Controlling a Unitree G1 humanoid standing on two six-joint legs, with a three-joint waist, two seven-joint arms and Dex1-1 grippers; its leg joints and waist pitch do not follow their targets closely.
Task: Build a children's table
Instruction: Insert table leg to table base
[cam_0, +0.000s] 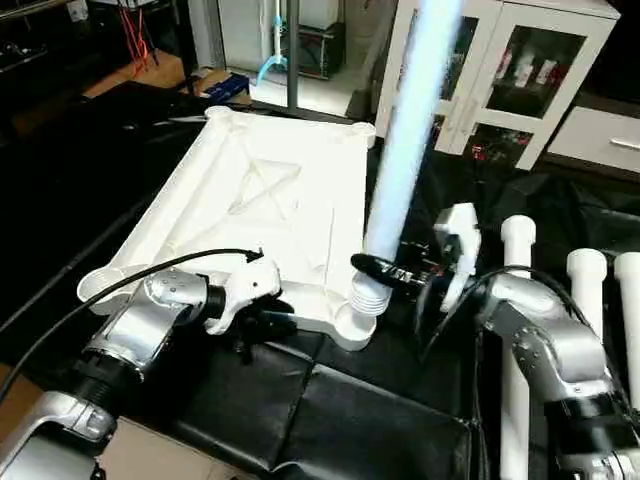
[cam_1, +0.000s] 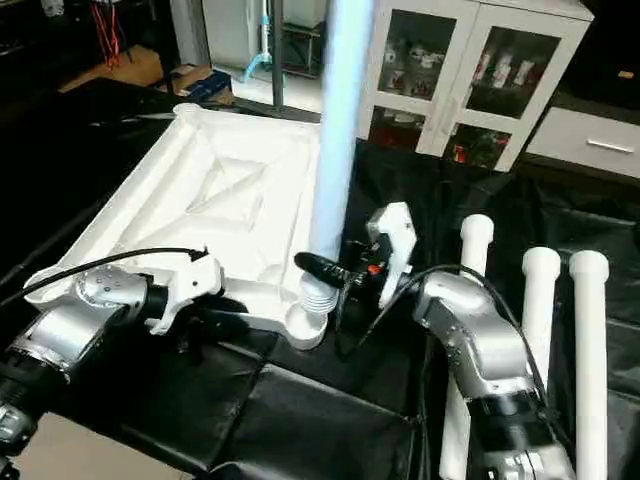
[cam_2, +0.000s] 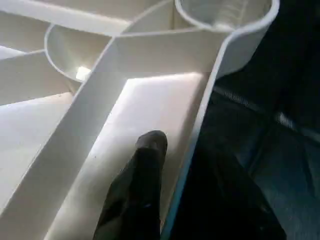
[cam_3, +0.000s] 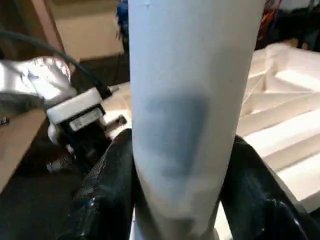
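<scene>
A black mat (cam_0: 330, 400) covers the work surface, with a white cabinet (cam_0: 520, 60) behind it, and on the mat the tabletop (cam_0: 260, 200) is laid upside down with three spare legs (cam_1: 540, 330) beside it on the right. One leg (cam_0: 400, 150) is held upright between the two fingers of the right gripper (cam_0: 378, 268), with its ribbed end at the near corner socket (cam_0: 362, 322), while the near edge of the tabletop is pinched by the left gripper (cam_0: 262, 325). If the leg is tilted or pushed too hard, it could be jammed crooked or the tabletop could be slid away.

White glass-door cabinet (cam_0: 500, 60) (items inside), black mat (cam_0: 330, 410), pale floor (cam_0: 310, 92)
</scene>
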